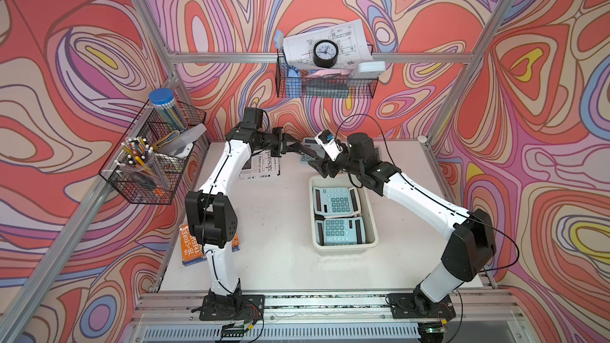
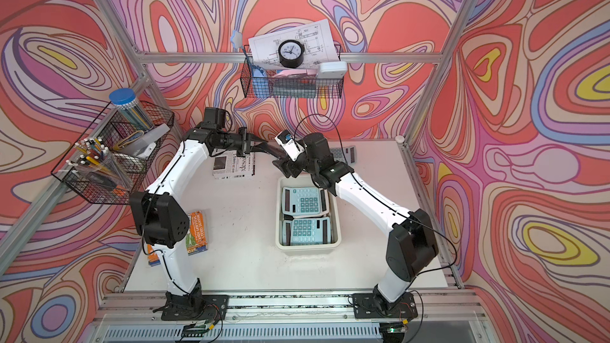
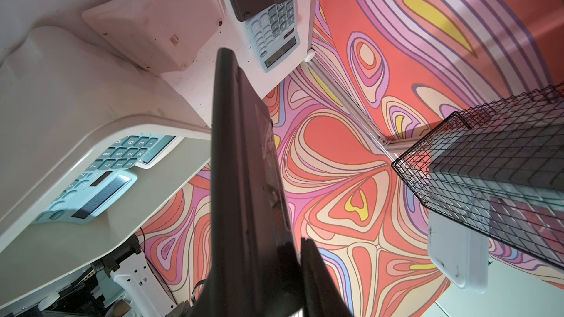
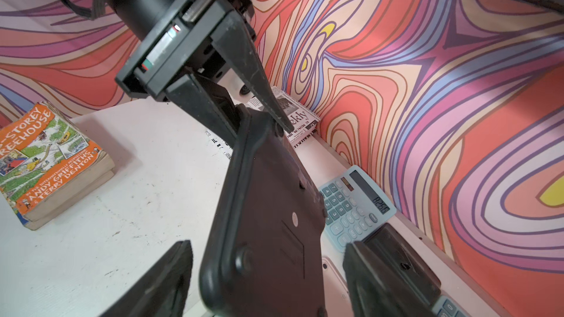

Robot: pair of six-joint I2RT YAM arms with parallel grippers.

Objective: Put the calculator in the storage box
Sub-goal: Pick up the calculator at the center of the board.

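Observation:
A calculator [image 4: 268,208] hangs in the air at the back of the table, its black underside facing the right wrist camera. My left gripper [image 1: 286,146] is shut on one end of it. My right gripper [image 4: 267,248] is open around the other end, with a gap between each finger and the calculator's sides. In both top views the two grippers meet just behind the storage box [image 1: 373,216] [image 2: 336,222]. That cream tub holds two light-blue calculators [image 1: 336,201] lying face up. The left wrist view shows the held calculator [image 3: 244,163] edge-on.
Another light-blue calculator [image 4: 357,205] lies on the table by the back wall. A folded newspaper [image 1: 260,169] sits at the back left and an orange book [image 1: 193,247] at the front left. Black wire baskets hang on the left wall [image 1: 155,163] and the back wall [image 1: 326,89].

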